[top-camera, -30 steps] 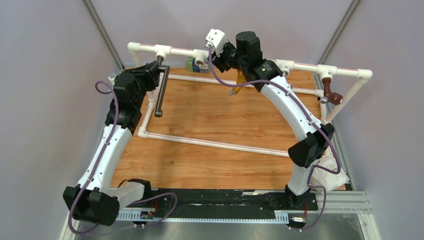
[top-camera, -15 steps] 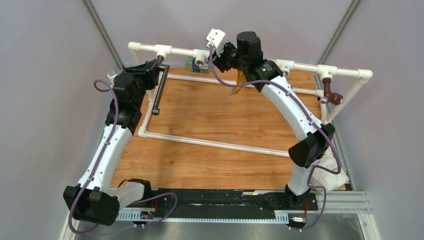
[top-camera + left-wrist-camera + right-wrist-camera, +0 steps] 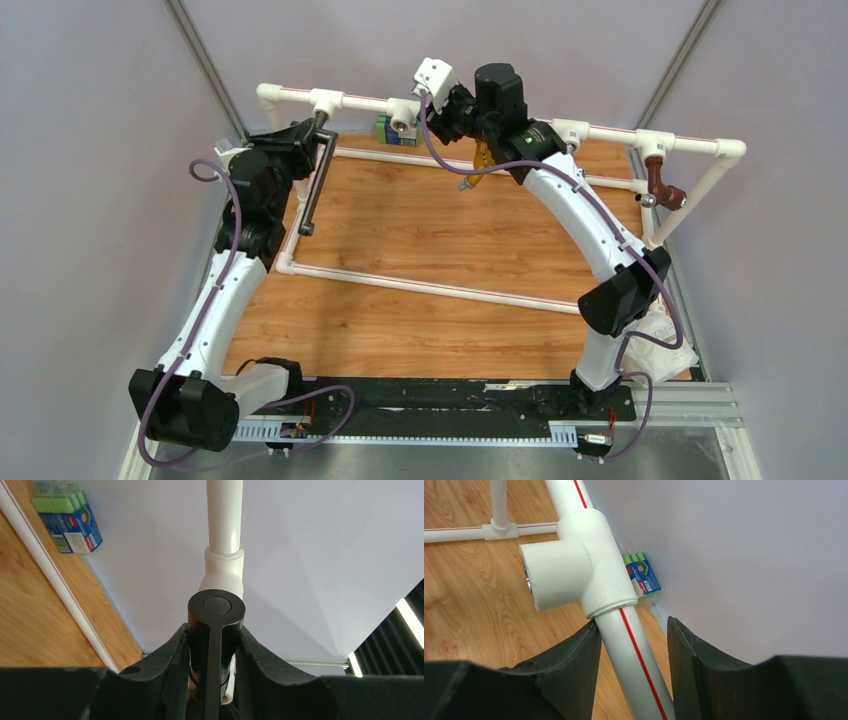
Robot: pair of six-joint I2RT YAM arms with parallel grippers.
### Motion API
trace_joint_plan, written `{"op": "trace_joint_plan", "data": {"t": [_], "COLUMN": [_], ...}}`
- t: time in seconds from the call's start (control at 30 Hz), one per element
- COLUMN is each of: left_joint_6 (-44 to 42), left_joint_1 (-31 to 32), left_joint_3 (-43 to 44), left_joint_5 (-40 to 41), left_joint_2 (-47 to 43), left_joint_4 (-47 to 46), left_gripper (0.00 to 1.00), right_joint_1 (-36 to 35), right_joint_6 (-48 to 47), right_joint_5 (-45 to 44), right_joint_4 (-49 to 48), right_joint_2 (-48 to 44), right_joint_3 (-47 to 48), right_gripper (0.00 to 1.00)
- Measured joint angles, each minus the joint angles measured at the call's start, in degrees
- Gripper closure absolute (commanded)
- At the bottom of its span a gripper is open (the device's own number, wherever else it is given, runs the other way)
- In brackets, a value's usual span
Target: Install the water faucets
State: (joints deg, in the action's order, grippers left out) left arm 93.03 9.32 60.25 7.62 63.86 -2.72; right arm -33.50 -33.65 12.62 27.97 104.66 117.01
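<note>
The long black faucet [image 3: 314,182] hangs from the left tee [image 3: 325,101] of the raised white pipe frame, its tube slanting down towards the board. My left gripper [image 3: 306,138] is shut on its upper end. In the left wrist view the faucet's round black cap [image 3: 216,606] sits squeezed in my left gripper [image 3: 212,632], just under the white tee [image 3: 223,572]. My right gripper [image 3: 445,105] straddles the top pipe. In the right wrist view that red-striped pipe [image 3: 636,645] runs through my right gripper [image 3: 634,625]; a gap shows beside the right finger [image 3: 704,665].
An empty tee socket [image 3: 551,575] faces out beside my right gripper. An orange tap [image 3: 481,160] and a brown tap [image 3: 660,185] hang from the back rail. A blue and green box [image 3: 383,130] lies at the wall. A lower white pipe frame [image 3: 430,288] lies on the wooden board.
The faucet's free lower end has swung a little to the left with my left wrist. The right arm has not moved.
</note>
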Motion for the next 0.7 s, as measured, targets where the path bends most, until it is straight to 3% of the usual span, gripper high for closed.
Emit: {"op": "trace_joint_plan", "data": {"t": [0.7], "left_joint_6": [-10.5], "left_joint_1": [4.3], "left_joint_3": [-1.4], "left_joint_5": [6.6], "left_joint_2": [2.0], "left_joint_4": [-6.3], "left_gripper": [1.00], "right_joint_1": [0.7], "right_joint_6": [-0.2], "right_joint_5": [0.1], "right_joint_4": [-1.0], "right_joint_2": [-0.4], "right_joint_3": [-0.8], "right_gripper": [1.00]}}
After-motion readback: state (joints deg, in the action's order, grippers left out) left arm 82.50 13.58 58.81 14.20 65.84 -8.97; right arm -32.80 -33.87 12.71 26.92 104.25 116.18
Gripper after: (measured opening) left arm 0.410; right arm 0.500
